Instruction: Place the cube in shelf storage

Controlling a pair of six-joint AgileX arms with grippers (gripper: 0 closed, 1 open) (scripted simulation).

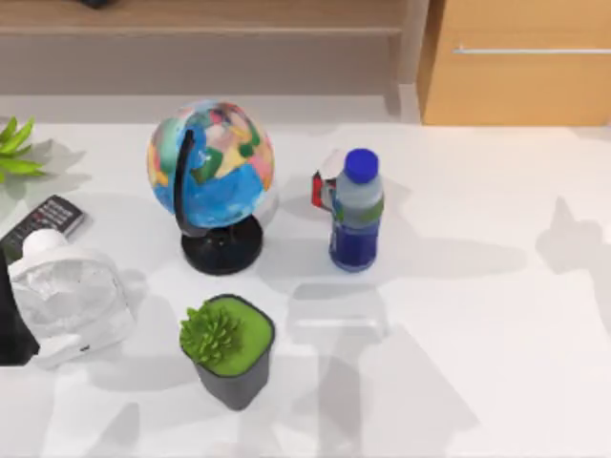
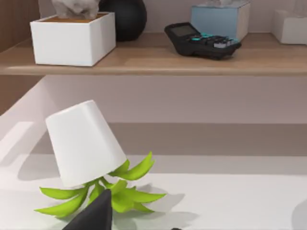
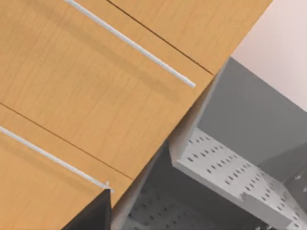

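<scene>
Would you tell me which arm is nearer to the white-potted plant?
Left. The left pincer is right beside the white-potted plant at the table's left; the right pincer faces the wooden drawers close up.

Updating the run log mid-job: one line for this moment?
left gripper: facing shelf storage, near potted plant | right gripper: facing drawer

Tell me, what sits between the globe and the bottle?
Seen from above, only bare white table and shadow lie between the globe and the bottle. A small red-and-white thing pokes out from behind the bottle.
</scene>
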